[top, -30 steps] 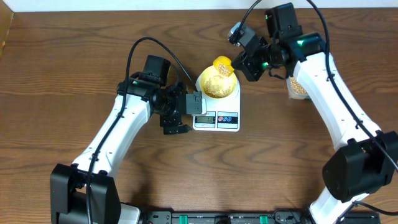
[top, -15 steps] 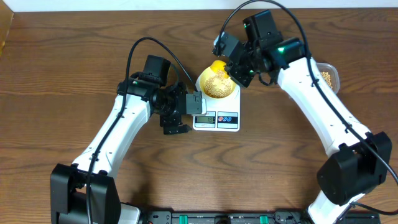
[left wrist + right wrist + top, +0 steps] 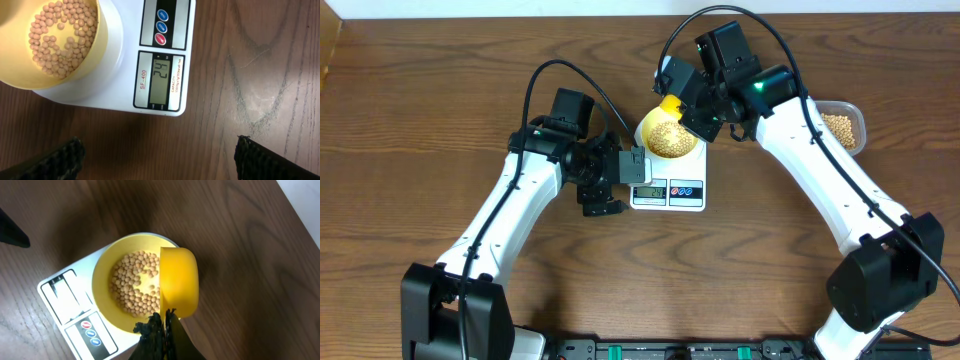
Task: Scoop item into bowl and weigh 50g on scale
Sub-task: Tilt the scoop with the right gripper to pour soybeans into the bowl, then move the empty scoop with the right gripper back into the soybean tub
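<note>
R gripper (image 3: 162, 319) pinches scoop (image 3: 179, 282) over bowl (image 3: 101, 280), scale (image 3: 125, 60) display toward L arm (image 3: 520, 200)

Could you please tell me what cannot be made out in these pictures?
Reading on the scale: overhead, too small.
Inside of the scoop: right wrist, turned away.
Scoop handle: right wrist, hidden by the fingers.
The bowl: left wrist, cut off by top and left edges.

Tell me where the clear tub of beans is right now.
Overhead view: the clear tub sits on the table's right side, just beyond the right arm, well apart from the scale and bowl.
</note>
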`<state>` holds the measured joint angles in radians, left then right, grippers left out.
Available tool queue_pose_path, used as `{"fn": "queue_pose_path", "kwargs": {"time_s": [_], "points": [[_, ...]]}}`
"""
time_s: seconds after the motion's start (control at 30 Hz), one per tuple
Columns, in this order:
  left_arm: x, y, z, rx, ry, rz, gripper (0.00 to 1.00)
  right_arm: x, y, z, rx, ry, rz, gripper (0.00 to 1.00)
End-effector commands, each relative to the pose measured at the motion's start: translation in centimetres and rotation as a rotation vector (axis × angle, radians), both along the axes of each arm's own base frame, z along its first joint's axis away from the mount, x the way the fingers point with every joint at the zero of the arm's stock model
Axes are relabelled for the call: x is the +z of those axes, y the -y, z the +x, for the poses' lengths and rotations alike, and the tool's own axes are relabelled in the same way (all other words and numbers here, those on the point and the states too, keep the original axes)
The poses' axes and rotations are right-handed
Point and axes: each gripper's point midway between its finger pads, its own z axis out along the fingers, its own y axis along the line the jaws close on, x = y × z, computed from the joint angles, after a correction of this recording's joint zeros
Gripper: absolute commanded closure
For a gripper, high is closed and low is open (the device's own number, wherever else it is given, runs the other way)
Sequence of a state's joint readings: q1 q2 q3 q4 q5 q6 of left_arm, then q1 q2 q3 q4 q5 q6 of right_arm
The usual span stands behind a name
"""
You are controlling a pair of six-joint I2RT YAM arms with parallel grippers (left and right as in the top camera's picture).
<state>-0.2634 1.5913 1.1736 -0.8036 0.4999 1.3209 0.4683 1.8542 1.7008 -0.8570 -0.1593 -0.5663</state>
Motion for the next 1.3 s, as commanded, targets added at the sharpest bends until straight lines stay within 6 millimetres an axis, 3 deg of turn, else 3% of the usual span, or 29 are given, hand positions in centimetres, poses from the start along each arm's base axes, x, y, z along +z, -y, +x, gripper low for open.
{"fn": "queue_pose_path", "kwargs": {"time_s": [0.0, 0.2, 0.4, 0.5, 0.63, 1.03, 1.27], "points": [[0.4, 0.2, -0.2, -0.004, 0.001, -0.023, 0.03, 1.1, -0.5, 0.1, 0.018, 0.037, 0.001, 0.99], [0.4, 0.2, -0.2, -0.004, 0.001, -0.023, 0.02, 1.9, -1.4, 0.0, -0.015, -0.004, 0.113, 0.99], [0.4, 0.2, -0.2, -0.004, 0.001, -0.023, 0.02, 5.3, -0.9, -0.1, -0.035, -0.053, 0.297, 0.99], [0.4, 0.2, -0.2, -0.004, 0.001, -0.023, 0.02, 7.2, 1.5, 0.5, -0.110, -0.067, 0.377, 0.99], [0.4, 0.2, -0.2, -0.004, 0.001, -0.023, 0.03, 7.7, 5.9, 1.5, -0.271, -0.103, 0.413, 0.99], [0.4, 0.2, -0.2, -0.004, 0.001, -0.023, 0.02, 3.8, 20.2, 0.9, -0.690, -0.220, 0.243, 0.99], [0.4, 0.2, -0.2, -0.004, 0.001, -0.023, 0.02, 2.2, 26.4, 0.1, -0.906, -0.207, 0.058, 0.99]]}}
